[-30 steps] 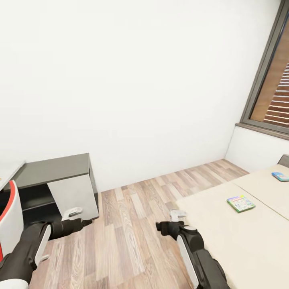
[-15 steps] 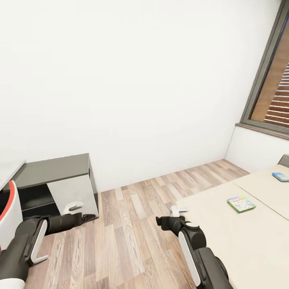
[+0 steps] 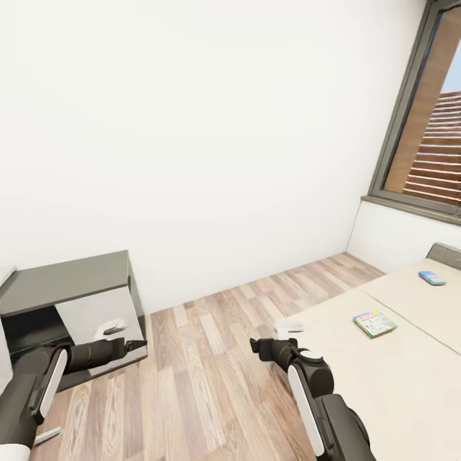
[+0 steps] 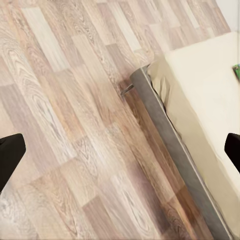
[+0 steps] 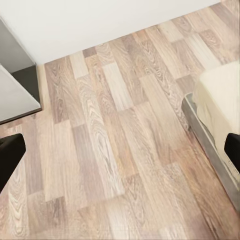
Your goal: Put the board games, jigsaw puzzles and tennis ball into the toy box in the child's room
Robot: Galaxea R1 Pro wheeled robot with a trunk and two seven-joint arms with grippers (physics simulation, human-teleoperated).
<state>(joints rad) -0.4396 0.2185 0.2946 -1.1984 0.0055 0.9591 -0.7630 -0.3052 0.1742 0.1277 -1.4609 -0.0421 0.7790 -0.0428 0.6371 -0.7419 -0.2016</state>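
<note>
Two board games on the bed [image 3: 410, 358]: pastel box [image 3: 374, 323], blue box [image 3: 432, 278]. I judge both light, stiff, flat; I'd pinch an edge. Left gripper [image 3: 131, 346] and right gripper [image 3: 259, 346] empty, fingers spread.

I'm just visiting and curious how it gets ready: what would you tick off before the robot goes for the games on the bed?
1. Both bed games in sight: ok. The green-edged board game and the small blue board game lie flat on the bed.
2. Left gripper free: ok, fingers wide apart over bare floor.
3. Right gripper free: ok, open and holding nothing.
4. Games within reach: not ok, both lie well beyond the right gripper.
5. Path to the bed: ok, only wood floor lies between.
6. Toy box located: cannot tell.
</note>
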